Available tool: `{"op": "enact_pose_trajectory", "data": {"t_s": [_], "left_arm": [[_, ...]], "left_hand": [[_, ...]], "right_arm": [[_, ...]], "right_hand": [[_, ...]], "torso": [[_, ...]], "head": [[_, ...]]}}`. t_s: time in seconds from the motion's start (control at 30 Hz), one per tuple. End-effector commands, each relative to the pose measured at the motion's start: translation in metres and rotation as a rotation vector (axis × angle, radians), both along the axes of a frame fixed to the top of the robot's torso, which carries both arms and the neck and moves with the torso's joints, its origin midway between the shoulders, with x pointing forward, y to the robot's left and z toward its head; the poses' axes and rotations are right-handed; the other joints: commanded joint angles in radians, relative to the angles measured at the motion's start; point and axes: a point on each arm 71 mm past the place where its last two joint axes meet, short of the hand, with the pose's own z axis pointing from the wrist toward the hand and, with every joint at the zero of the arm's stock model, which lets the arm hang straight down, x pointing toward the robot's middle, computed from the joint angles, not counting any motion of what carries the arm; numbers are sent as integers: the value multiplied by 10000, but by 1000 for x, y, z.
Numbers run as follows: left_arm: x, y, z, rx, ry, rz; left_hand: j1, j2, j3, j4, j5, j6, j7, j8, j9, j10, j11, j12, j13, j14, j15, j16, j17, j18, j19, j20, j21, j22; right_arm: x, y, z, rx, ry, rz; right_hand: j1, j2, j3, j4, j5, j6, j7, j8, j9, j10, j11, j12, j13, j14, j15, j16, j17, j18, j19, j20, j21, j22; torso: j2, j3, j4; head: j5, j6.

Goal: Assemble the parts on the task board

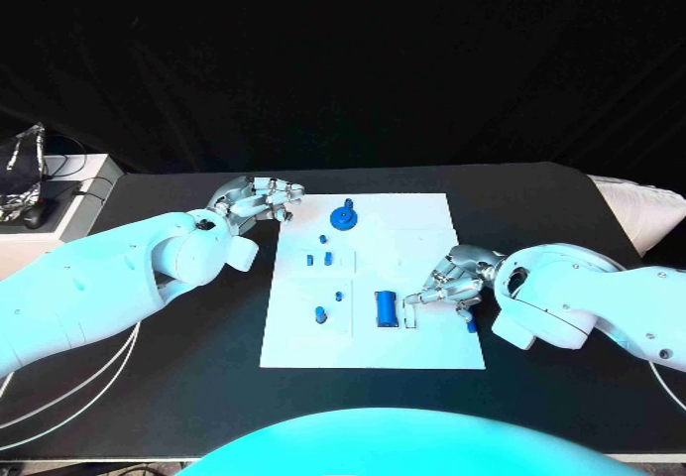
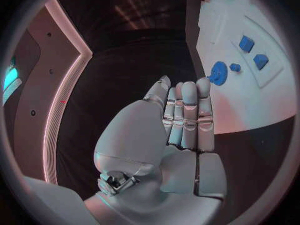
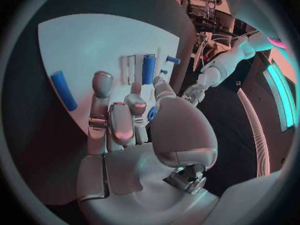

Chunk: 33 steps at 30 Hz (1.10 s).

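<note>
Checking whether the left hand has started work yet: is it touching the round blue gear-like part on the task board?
Apart. In the head view, bare board lies between the left hand and the round blue part.

Blue parts (image 1: 386,307) scattered on white task board (image 1: 429,223)

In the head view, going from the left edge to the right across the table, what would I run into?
Left hand → short blue part near the board's front → round blue gear-like part → long blue cylinder → right hand, all but the left hand over the white task board.
</note>
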Motion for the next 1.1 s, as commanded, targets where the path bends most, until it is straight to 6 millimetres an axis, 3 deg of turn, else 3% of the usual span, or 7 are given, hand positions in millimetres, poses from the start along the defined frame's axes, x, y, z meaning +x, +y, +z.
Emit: {"op": "enact_pose_trajectory", "data": {"t_s": [0.03,0.17,0.47,0.6,0.7,0.87,1.1], "left_arm": [[0,-3,1,-112,-84,-149],[0,-4,1,-145,-109,-172],[-3,-6,0,-202,-86,-241],[-4,-6,-1,-207,-70,-247],[-4,-6,-1,-214,-61,-258],[-4,-7,-2,-224,-46,-275],[-4,-6,-3,-210,-28,-261]], "left_hand": [[19,43,23,-35,42,-68,-6,35,-16,-47,4,36,-13,11,40,-29,-13,114,63,14,-61,162],[-16,24,69,-41,40,-58,-10,25,-15,-44,3,27,-22,6,41,-33,-17,111,52,13,-54,160],[-16,24,69,-41,40,-58,-10,25,-15,-44,3,27,-22,6,41,-33,-17,111,52,13,-54,160],[-16,24,69,-41,40,-58,-10,25,-15,-44,3,27,-22,6,41,-33,-17,111,52,13,-54,160],[-16,24,69,-41,40,-58,-10,25,-15,-44,3,27,-22,6,41,-33,-17,111,52,13,-54,160],[-16,24,69,-41,40,-58,-10,25,-15,-44,3,27,-22,6,41,-33,-17,111,52,13,-54,160],[-30,26,63,-30,38,-59,-12,21,-16,-41,2,28,-21,5,41,-32,-17,109,52,14,-59,159]], "right_arm": [[-2,-10,8,791,322,154],[-1,-32,12,520,438,202],[-2,-75,12,-1434,514,780],[-7,-84,12,-2190,539,898],[-10,-88,12,-2624,521,844],[-13,-89,8,-3170,383,649],[-16,-80,1,-3297,361,660]], "right_hand": [[-15,355,-599,-264,240,-95,3,-14,-32,-48,12,28,15,14,3,-11,15,-138,399,-25,-27,11],[-28,538,-796,-372,262,-183,108,-315,-279,-109,81,-41,-5,0,54,-37,-15,-115,375,13,-168,-18],[111,968,-1048,-688,392,125,428,-2004,-1784,-161,262,-295,-147,-10,215,-48,-5,27,381,169,-197,12],[98,1149,-1133,-791,416,175,494,-2008,-2828,-130,304,-355,-173,-10,236,-30,27,63,393,207,-108,62],[38,1131,-1176,-705,454,235,492,-2004,-3214,-125,306,-389,-172,-10,238,-27,47,64,403,211,-60,94],[-46,1150,-1201,-583,692,316,460,-1998,-3281,-85,289,-364,-151,-7,221,-21,59,55,404,200,-8,116],[-102,983,-1176,-25,645,423,411,-1988,-3248,-34,257,-365,-105,0,194,-24,77,19,407,167,30,142]], "torso": [[-5,4,-22],[-8,6,-33],[11,17,-17],[9,6,-41],[0,-2,-35],[-6,-9,-9],[11,-4,10]], "head": [[-108,1],[-231,1],[-569,1],[-645,1],[-707,1],[-799,1],[-809,1]]}}
